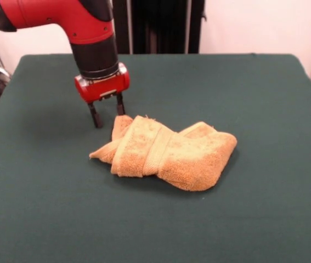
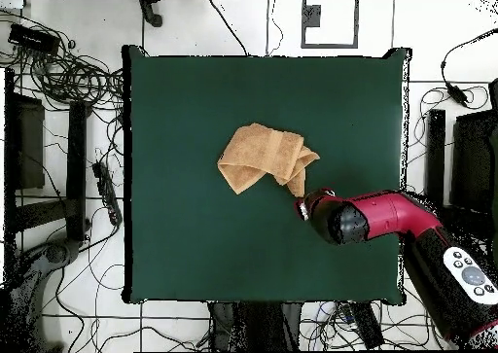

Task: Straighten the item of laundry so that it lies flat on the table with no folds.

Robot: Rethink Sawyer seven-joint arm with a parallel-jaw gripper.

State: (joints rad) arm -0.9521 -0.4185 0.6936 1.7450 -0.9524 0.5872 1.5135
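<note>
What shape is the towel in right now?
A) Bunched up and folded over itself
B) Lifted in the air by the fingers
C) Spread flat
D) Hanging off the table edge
A: the towel lies in a crumpled, folded heap on the table, with the open fingers beside its end.

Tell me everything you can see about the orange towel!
The towel is orange-tan and looks like fluffy terry cloth, with a flat woven band running across it. It is not spread out: it lies bunched and folded over itself in a lumpy heap, with one pointed corner sticking out at one end. It rests near the middle of the green table. The robot's gripper stands right at one end of it, fingers apart, one finger just at the towel's edge. No tag shows.
</note>
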